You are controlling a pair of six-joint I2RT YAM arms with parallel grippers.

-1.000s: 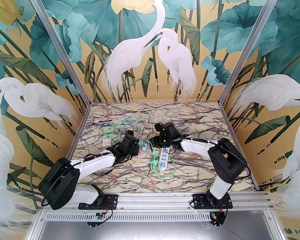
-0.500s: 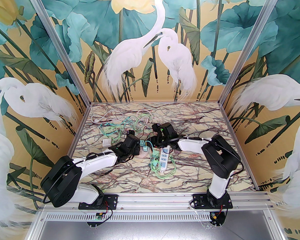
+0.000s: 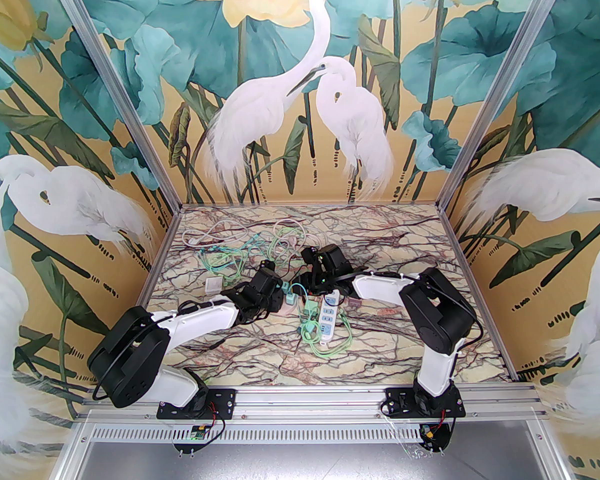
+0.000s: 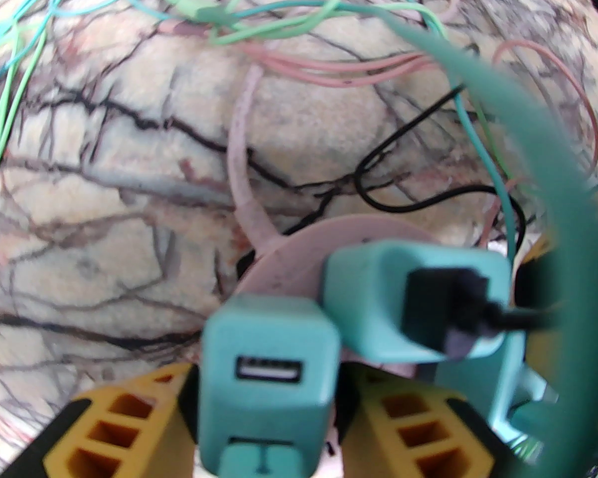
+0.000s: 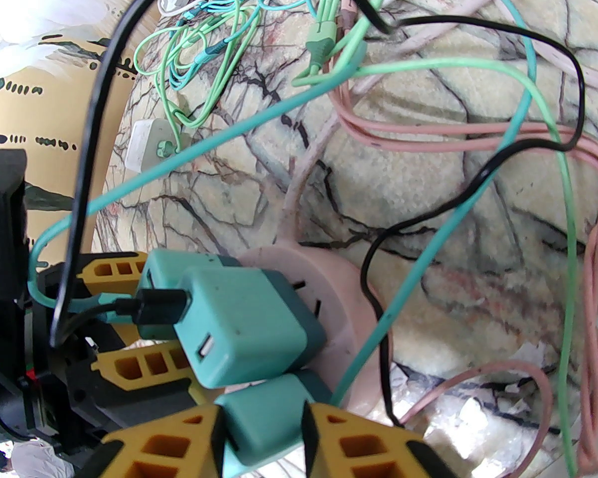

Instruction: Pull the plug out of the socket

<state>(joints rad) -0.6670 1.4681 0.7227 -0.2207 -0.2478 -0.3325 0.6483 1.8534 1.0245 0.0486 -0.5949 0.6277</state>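
A round pink socket [image 4: 299, 252] [image 5: 344, 292] lies mid-table with several teal plugs in it. My left gripper [image 4: 269, 374] [image 3: 279, 294] is open. Its yellow fingers [image 4: 129, 416] flank one teal plug [image 4: 269, 346] with an empty USB port, and a narrow dark gap shows on each side. Beside it, another teal plug [image 4: 373, 297] carries a black USB cable. My right gripper [image 5: 261, 411] [image 3: 302, 288] reaches in from the right, shut on the nearest teal plug [image 5: 264, 416]. In the top view the wrists hide most of the socket.
Green, teal, pink, black and white cables [image 3: 240, 253] tangle behind and around the socket. A white power strip [image 3: 328, 318] with a green plug and green cord lies just right of it. A small white adapter [image 3: 213, 284] sits to the left.
My left arm has pushed forward and right toward the socket, and its jaws have opened around a plug. The right arm has drawn slightly left and back, still gripping.
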